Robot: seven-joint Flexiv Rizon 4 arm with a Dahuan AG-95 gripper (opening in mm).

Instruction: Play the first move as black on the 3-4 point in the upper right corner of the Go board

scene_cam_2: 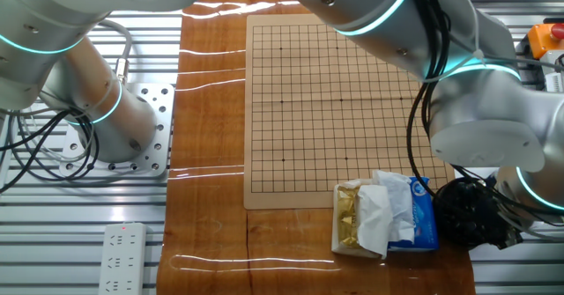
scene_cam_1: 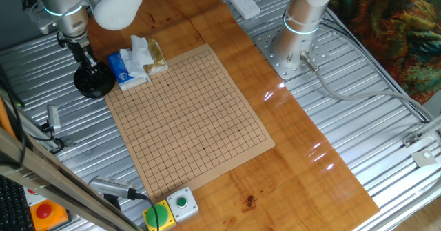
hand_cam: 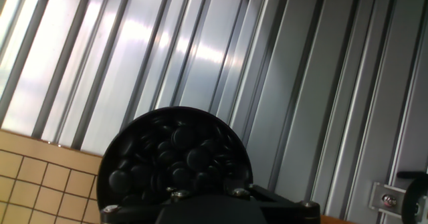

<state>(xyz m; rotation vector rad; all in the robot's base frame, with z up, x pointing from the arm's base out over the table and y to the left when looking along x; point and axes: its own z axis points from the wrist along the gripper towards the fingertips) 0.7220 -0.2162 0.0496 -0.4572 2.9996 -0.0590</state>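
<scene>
From my remote station I saw an orange-brown glossy tabletop (scene_cam_1: 303,155) laid across a ribbed metal bench (scene_cam_1: 386,141). On it lay the board (scene_cam_1: 189,124), a large pale-tan wooden rectangle with a fine black grid and small star dots, with no stones on any of its lines. It sat flat toward the tabletop's long edge on the side away from a second arm's base, with one of its short edges near the tabletop's end by the button boxes.

The silver arm (scene_cam_1: 69,3) reached over the far corner of the board, its grey segments ringed with pale blue light (it filled much of the other fixed view). The second arm's round base (scene_cam_1: 296,48) was bolted to a plate on the bench beside the tabletop's opposite long edge.

Just beyond the board's corner stood a round black bowl (hand_cam: 175,160), at the tabletop's edge, partly over the metal ribs, heaped with glossy black stones (hand_cam: 180,138). The gripper (scene_cam_1: 84,57) hung directly over the bowl; I could not tell how far apart its fingers stood.

Beside the bowl, touching the board's corner, lay a blue packet (scene_cam_1: 122,69), crumpled white tissue (scene_cam_1: 141,52) and a yellowish packet (scene_cam_2: 351,216).

Two small boxes, one yellow and one pale grey, each with a green button, sat at the tabletop's end.
</scene>
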